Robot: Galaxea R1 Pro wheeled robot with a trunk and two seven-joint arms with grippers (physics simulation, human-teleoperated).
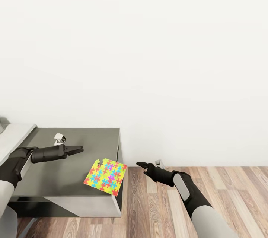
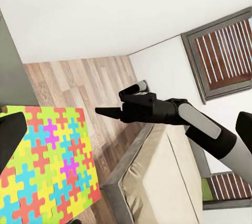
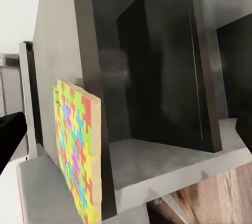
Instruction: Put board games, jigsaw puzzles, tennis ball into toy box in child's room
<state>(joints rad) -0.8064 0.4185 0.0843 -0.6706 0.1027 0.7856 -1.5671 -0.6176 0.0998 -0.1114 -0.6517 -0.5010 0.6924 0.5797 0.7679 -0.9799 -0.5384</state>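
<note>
I have 1 jigsaw puzzle [image 1: 105,176] lying flat on the dark grey side unit [image 1: 67,145], at about 7 o'clock in the head view, its right corner poking just past the unit's edge over the wood floor [image 1: 208,197]. I judge the step in hand is picking this puzzle up; the toy box is nowhere here, so a carry comes after.

My left gripper [image 1: 76,151] hovers over the unit top, at 10 o'clock from the puzzle and apart from it, its fingers wide open on nothing. My right gripper [image 1: 140,164] hangs over the floor just beside the overhanging corner, at 3 o'clock from it, fingers spread wide open and empty.

Next I would slide the open right fingers onto that overhanging edge, since a flat piece gives no other purchase. Room is open on the floor side; the wall stands close at 12 o'clock.
</note>
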